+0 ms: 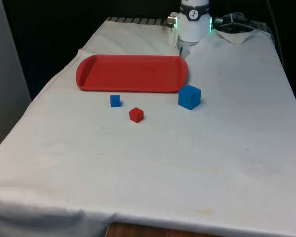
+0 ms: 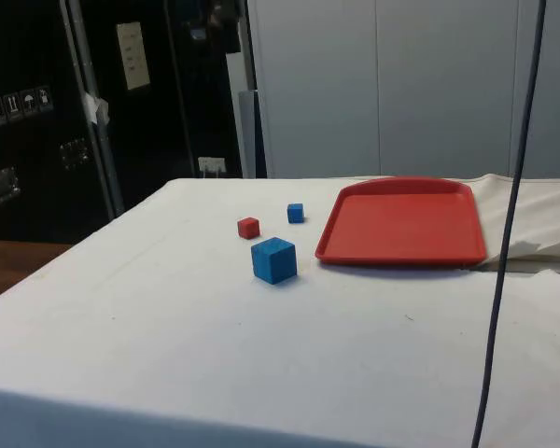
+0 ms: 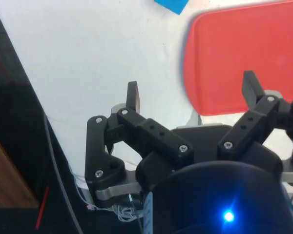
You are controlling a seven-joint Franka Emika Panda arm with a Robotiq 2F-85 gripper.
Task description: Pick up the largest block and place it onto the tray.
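Step in hand: approach, nothing grasped yet. Gripper [image 3: 193, 92] hangs with jaws spread wide and empty, over the tabletop [image 1: 153, 163] at the tray's [image 1: 93, 81] far edge.

Big blue block [image 1: 189, 96] sits on the cloth just beside the tray's near corner, at the front view's right. Small blue block [image 1: 115, 100] and red block [image 1: 136, 114] lie close together in front of the tray, well apart from the big one. Tray is bare.

Next move, by my reading: carry the jaws across the tray corner, centre over the big block, square to its faces, descend, close. Neighbours are clear of the path.
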